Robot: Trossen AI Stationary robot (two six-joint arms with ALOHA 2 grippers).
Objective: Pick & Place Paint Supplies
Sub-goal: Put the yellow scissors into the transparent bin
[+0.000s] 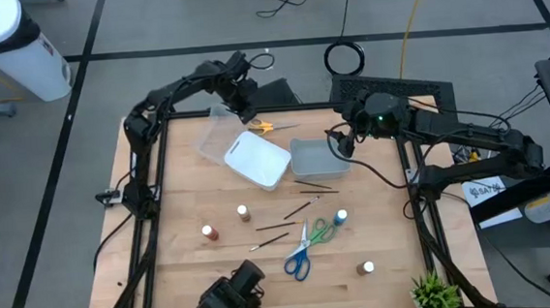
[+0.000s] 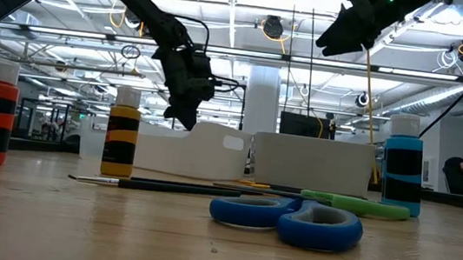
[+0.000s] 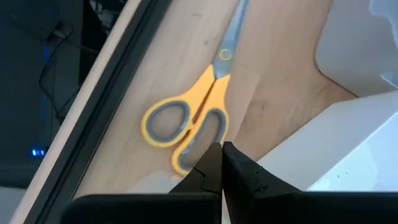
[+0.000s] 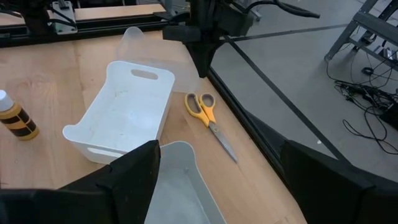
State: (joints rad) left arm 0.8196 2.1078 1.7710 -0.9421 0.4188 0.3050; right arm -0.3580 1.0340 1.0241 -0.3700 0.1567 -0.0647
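Observation:
The yellow-handled scissors (image 3: 186, 121) lie flat near the table's far edge (image 1: 261, 127), beside the white bin (image 1: 258, 159). My left gripper (image 3: 221, 152) hovers above their handles with its fingers shut and empty; the low view shows it (image 2: 186, 116) well off the table. My right gripper (image 4: 217, 186) is wide open and empty over the grey bin (image 1: 316, 158). Lying on the wood are the green scissors (image 1: 321, 231), the blue scissors (image 1: 298, 259) and thin brushes (image 1: 298, 209). The blue bottle (image 1: 341, 216), the red one (image 1: 210, 232) and the yellow-black one (image 1: 243, 212) stand upright.
A clear bin (image 1: 217, 134) lies against the white bin's far-left side. A brown bottle (image 1: 367, 267) stands near the table's near right corner. Black frame rails run along the left and right table edges. Bare wood shows at the table's left side.

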